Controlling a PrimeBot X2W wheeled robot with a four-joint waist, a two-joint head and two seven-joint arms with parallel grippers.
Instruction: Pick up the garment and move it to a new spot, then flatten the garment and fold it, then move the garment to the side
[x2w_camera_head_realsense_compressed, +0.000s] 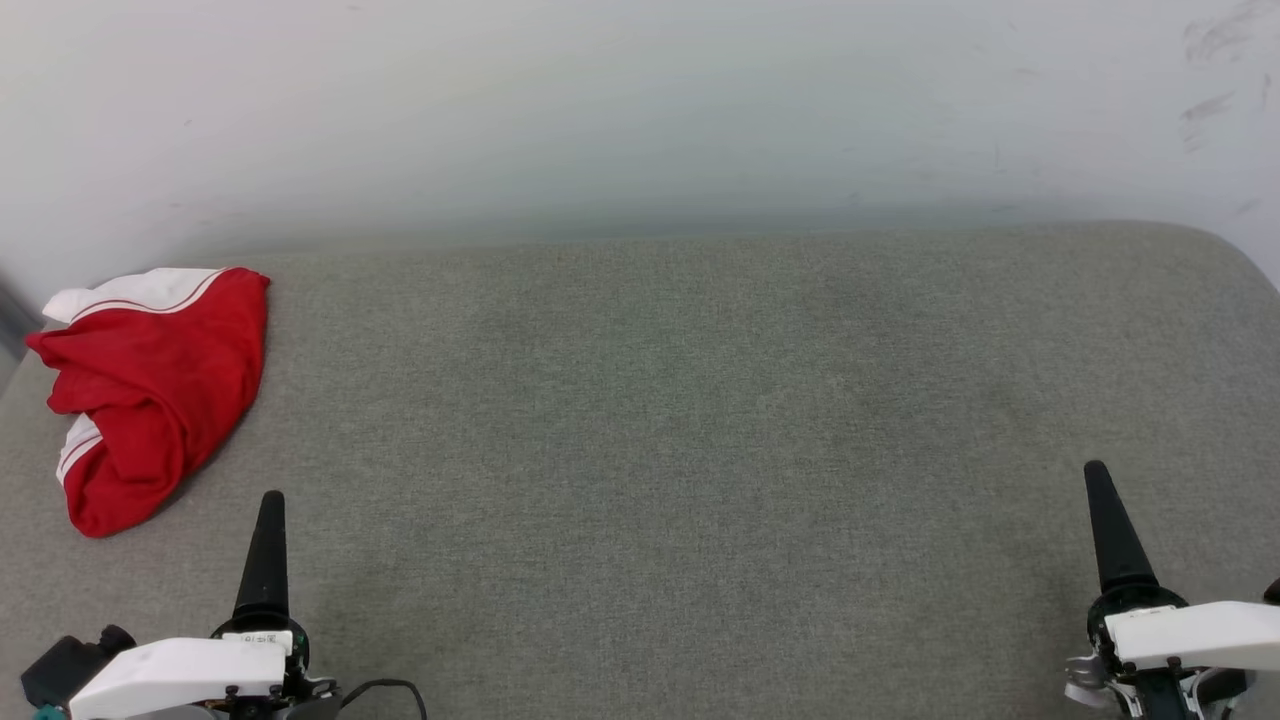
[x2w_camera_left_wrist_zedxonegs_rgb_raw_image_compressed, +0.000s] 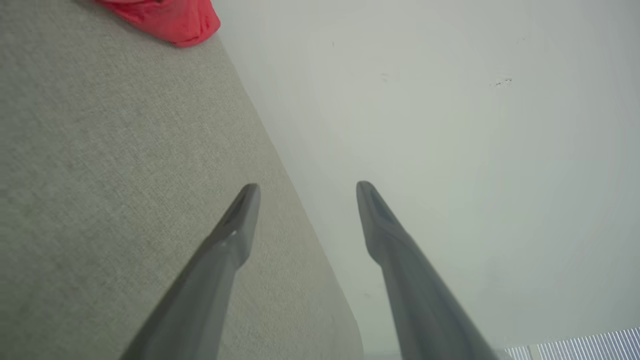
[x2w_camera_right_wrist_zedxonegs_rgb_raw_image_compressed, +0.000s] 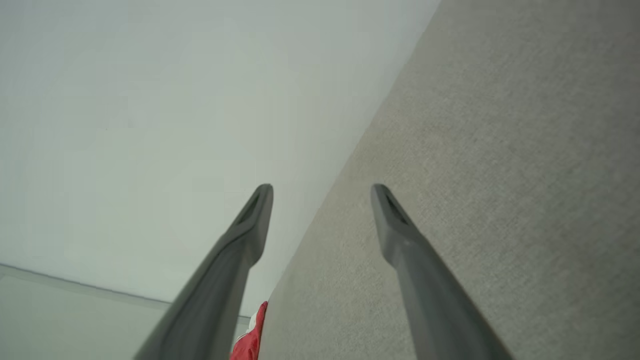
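Head view: red jersey garment (x2w_camera_head_realsense_compressed: 160, 390) w/ white sleeve and thin red-striped trim lies crumpled in a heap at far left of the grey-green woven fabric surface (x2w_camera_head_realsense_compressed: 700, 450), close to its left edge and near the back. White sleeve part faces the pale wall (x2w_camera_head_realsense_compressed: 640, 100); a second white striped bit shows on the heap's left side. Print can't be made out. Left gripper (x2w_camera_left_wrist_zedxonegs_rgb_raw_image_compressed: 307, 186): fingers spread apart in left wrist view, aimed along the fabric's back edge toward the wall; garment corner (x2w_camera_left_wrist_zedxonegs_rgb_raw_image_compressed: 165, 20) at that view's top left, well apart from the tips. Head view puts this gripper at lower left, nearer the garment, w/ plain fabric between them. Right gripper (x2w_camera_right_wrist_zedxonegs_rgb_raw_image_compressed: 322, 187): fingers likewise spread wide, over the fabric/wall boundary; a red-and-white scrap of the garment (x2w_camera_right_wrist_zedxonegs_rgb_raw_image_compressed: 247, 342) peeks beside its left finger at bottom. Head view has it at lower right, well apart from the garment. Other items: dark cable (x2w_camera_head_realsense_compressed: 385, 690) by left wrist, grey scuff marks (x2w_camera_head_realsense_compressed: 1215, 40) on wall upper right, pale ribbed panel (x2w_camera_left_wrist_zedxonegs_rgb_raw_image_compressed: 585, 345) at left wrist view's bottom right.
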